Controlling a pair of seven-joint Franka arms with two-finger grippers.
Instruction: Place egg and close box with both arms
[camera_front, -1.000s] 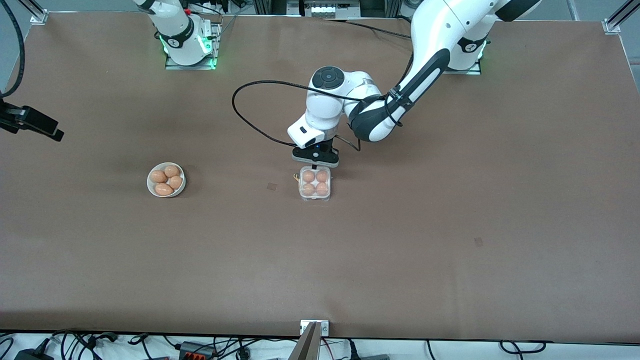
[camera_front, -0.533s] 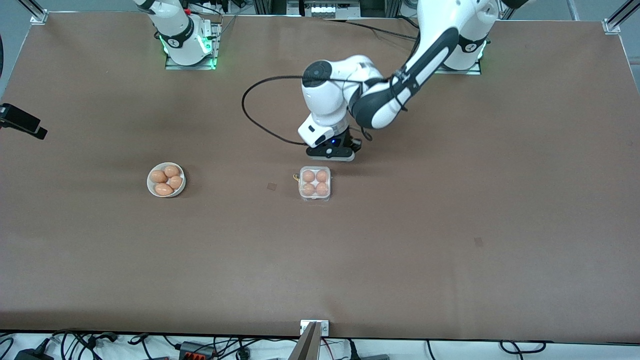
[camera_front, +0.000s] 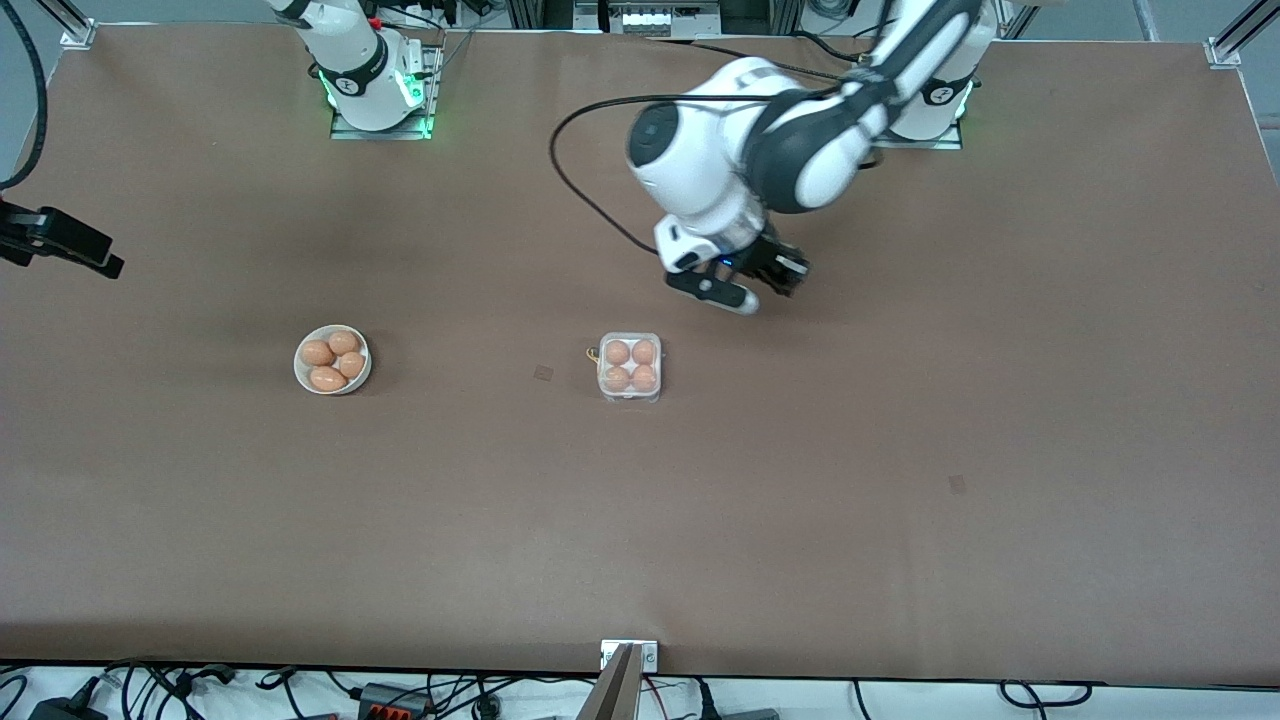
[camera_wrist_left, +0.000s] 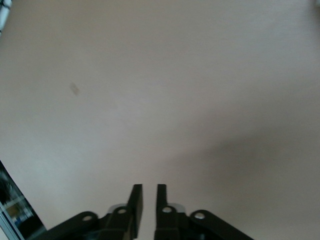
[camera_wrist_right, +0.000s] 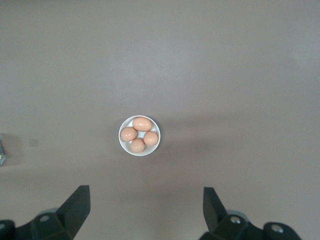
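The box (camera_front: 630, 367), a clear-plastic carton, sits mid-table with its lid down over an egg (camera_front: 617, 352) in each cell. My left gripper (camera_front: 772, 280) hangs over bare table beside the box, toward the left arm's end and apart from it. In the left wrist view its fingers (camera_wrist_left: 148, 187) are almost together and empty, and mostly table shows. My right gripper (camera_wrist_right: 145, 192) is wide open and empty, high over the white bowl (camera_wrist_right: 155, 145). Its black hand shows at the front view's edge (camera_front: 60, 243).
The round white bowl (camera_front: 298, 370) holds several more eggs (camera_front: 330, 378) toward the right arm's end of the table. A small dark mark (camera_front: 543, 373) lies on the brown table beside the box. A black cable (camera_front: 590, 205) loops from the left arm.
My left gripper has pulled off the box, rising and swinging toward the left arm's end. The box and its eggs have not moved. My right hand shifted only slightly.
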